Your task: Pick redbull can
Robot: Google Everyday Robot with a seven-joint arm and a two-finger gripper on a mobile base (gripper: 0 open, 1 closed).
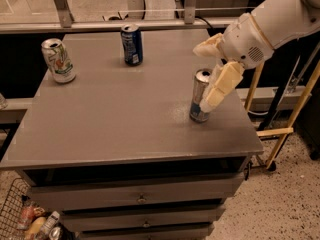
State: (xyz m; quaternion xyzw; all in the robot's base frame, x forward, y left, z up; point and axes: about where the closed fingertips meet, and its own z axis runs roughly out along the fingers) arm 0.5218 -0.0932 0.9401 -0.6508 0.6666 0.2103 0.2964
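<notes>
1. Gripper (201, 77) at right side of table, cream two-finger type on white robot arm (280, 19) that comes in from upper right corner. Released, nothing grasped: fingers spread wide, upper finger (206, 46) pointing left above the can top, lower finger (220, 86) angled down across the can's right side. Cannot tell if the lower finger touches the can.
2. Wire basket (11, 209) on floor at bottom left, beside the cabinet, with small packaged items inside; too small to identify.
3. White can with green and red markings (58, 60) upright near table's back left edge, well apart from the others.
4. Shorter dark blue can (132, 45) upright at back centre of table, opened top visible.
5. Grey flat rectangular table top (115, 124) carries all three cans; grey drawers (142, 199) with small knobs below it at the front.
6. Tall slim silver redbull can (196, 99) with blue patch near base, upright on right half of table, near the right edge, closer to the front than the other two cans. Its top sits between the two gripper fingers; right side partly hidden by lower finger.
7. Yellow metal frame (290, 129) stands right of table on speckled floor (280, 204).
</notes>
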